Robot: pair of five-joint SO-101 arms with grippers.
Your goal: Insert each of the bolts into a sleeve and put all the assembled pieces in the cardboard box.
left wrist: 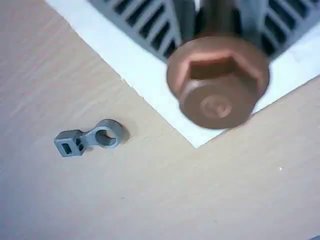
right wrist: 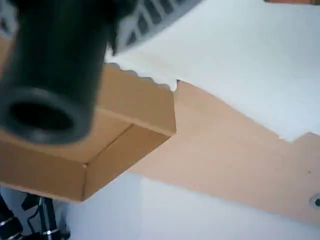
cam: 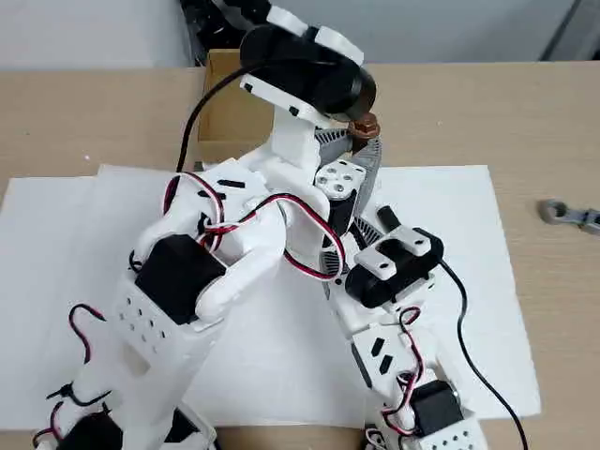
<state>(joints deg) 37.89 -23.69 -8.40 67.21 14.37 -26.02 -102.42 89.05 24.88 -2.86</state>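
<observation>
My left gripper (left wrist: 220,15) is shut on a copper bolt (left wrist: 217,82), whose hex head faces the left wrist camera between the grey fingers (left wrist: 145,25). From above, the bolt (cam: 364,125) hangs over the far edge of the white paper. My right gripper (right wrist: 102,17) is shut on a black sleeve (right wrist: 52,80), a tube with its open end toward the right wrist camera. In the high view the sleeve (cam: 309,73) is raised just beside the bolt, and I cannot tell if they touch. The cardboard box (cam: 223,108) stands at the back; its corner (right wrist: 135,112) lies below the sleeve.
A small grey wrench (cam: 565,213) lies on the bare wooden table at the right, off the white paper (cam: 450,244). Both arms cross closely over the middle of the paper.
</observation>
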